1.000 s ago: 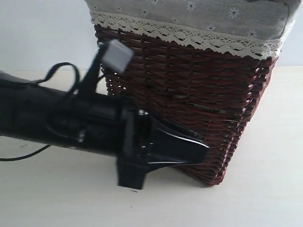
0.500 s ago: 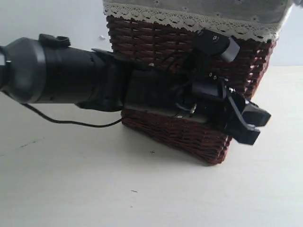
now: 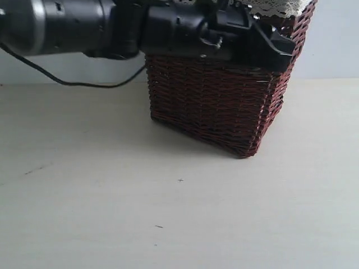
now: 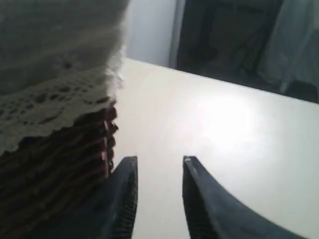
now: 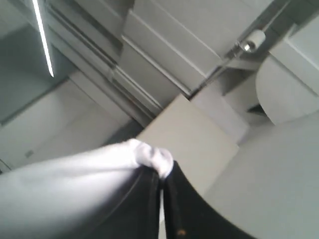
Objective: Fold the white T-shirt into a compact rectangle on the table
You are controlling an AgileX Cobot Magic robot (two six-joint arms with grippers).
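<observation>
Over by the wicker basket [image 3: 219,106], the left gripper [image 4: 158,163] hangs just beside the corner where the lace-trimmed liner [image 4: 45,104] folds over the rim. Its jaws are partway apart with nothing between them. The right gripper [image 5: 162,175] is out of sight from the room camera, but its own camera looks up at the ceiling and shows the jaws pressed together on a small bunched nub of the white T-shirt [image 5: 75,169], the cloth trailing away below. I can't tell how much of the shirt hangs free or whether any of it lies in the basket. None of it is on the table [image 3: 168,213], which is bare in front of the basket. To my eye the job at hand is getting the shirt out and down onto that open stretch. A grip on so little thin cotton looks liable to slip, so a slow carry seems wise, high enough that the trailing cloth clears the rim and doesn't snag the lace. The left claw would do best to back off from the wicker and take a second edge, so the shirt lands spread flat and not in a heap.
</observation>
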